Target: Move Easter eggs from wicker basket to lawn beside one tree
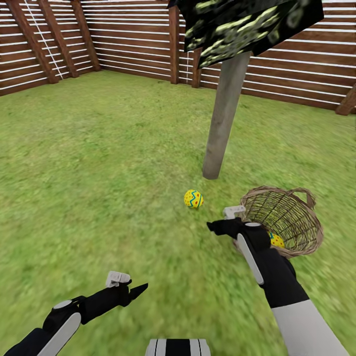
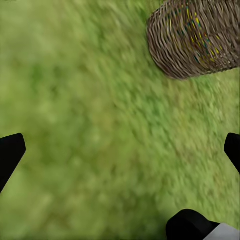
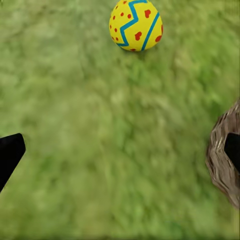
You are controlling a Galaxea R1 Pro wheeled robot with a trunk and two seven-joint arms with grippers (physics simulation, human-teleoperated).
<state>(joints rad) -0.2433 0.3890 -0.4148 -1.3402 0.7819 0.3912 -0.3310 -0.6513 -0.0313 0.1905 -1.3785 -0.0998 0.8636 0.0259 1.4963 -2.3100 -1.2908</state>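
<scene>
2 eggs [image 1: 193, 199] — 1 basket [image 1: 291, 217]

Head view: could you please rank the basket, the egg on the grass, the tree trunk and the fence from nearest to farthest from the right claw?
1. Basket, just beside the right claw.
2. Egg, on the lawn ahead.
3. Tree trunk, beyond the egg.
4. Fence, at the garden's edge.

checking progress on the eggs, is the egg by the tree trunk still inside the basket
No, the egg lies on the lawn near the base of the tree, apart from the wicker basket.
</scene>
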